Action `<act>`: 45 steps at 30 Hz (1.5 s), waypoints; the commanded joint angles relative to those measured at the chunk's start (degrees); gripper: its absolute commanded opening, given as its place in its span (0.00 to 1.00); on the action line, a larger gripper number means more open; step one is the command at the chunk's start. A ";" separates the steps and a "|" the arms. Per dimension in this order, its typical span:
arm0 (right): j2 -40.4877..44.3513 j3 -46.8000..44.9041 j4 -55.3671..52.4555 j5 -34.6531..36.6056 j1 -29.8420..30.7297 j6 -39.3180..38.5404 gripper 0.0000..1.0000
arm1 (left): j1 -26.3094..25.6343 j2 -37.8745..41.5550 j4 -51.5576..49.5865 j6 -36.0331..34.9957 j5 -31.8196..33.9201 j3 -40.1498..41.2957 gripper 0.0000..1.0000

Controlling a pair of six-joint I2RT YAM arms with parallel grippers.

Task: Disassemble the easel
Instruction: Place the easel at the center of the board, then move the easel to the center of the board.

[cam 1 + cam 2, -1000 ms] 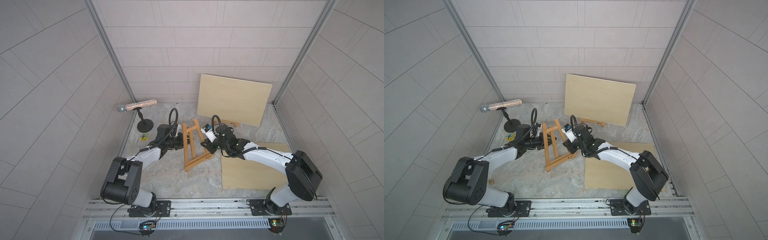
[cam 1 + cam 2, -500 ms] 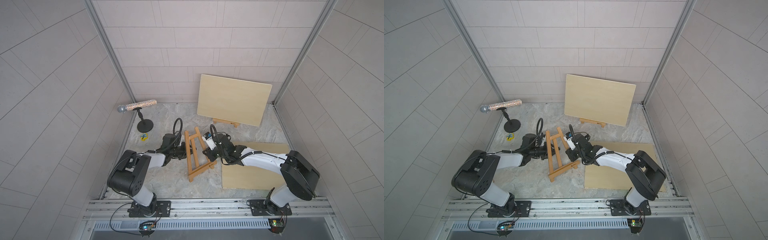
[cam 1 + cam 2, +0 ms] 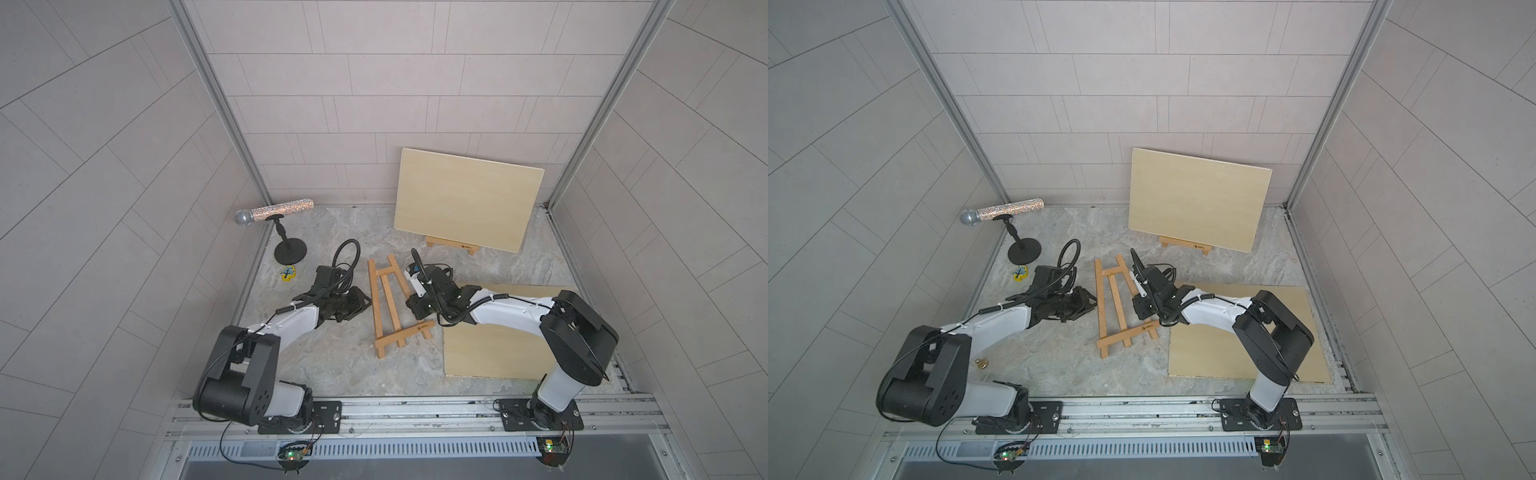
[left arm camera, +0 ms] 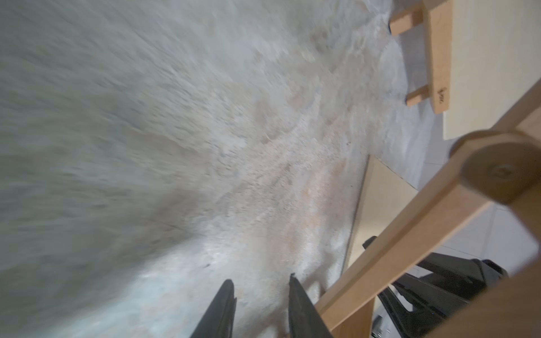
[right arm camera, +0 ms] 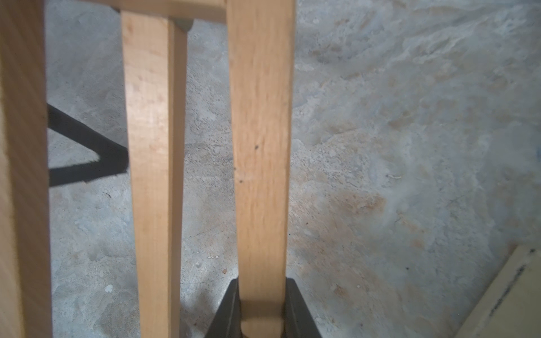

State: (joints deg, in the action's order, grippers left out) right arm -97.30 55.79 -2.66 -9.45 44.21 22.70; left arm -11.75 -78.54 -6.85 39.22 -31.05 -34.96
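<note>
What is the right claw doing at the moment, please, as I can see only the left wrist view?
Observer: The right claw is shut on an outer rail of the easel; the right wrist view shows it clearly.
Operator: Thank you. Is anything loose lying near my arm?
Observer: Yes, in a top view a small brass-coloured piece lies on the table close to the left arm.
Operator: And what stands beyond my claw?
Observer: A glittery microphone rests on a black stand in the far left corner, in both top views.
</note>
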 commanded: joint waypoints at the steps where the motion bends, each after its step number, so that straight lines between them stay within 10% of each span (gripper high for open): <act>1: -1.55 1.98 -4.56 0.49 0.14 3.13 0.01 | 1.36 2.48 -13.75 -5.76 9.07 -1.79 0.37; 24: -9.56 11.62 -21.36 -2.35 1.24 7.98 0.26 | -6.17 3.81 -17.52 3.21 15.82 -11.24 0.51; 45: 14.27 -0.12 -27.69 -9.51 -15.52 7.55 0.69 | -25.05 -17.37 -19.80 16.50 17.42 -28.66 0.66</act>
State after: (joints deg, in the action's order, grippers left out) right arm -84.88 57.63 -27.44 -18.31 30.37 30.61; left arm -35.00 -92.95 -23.97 53.19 -14.70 -60.88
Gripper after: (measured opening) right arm 0.687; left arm 0.656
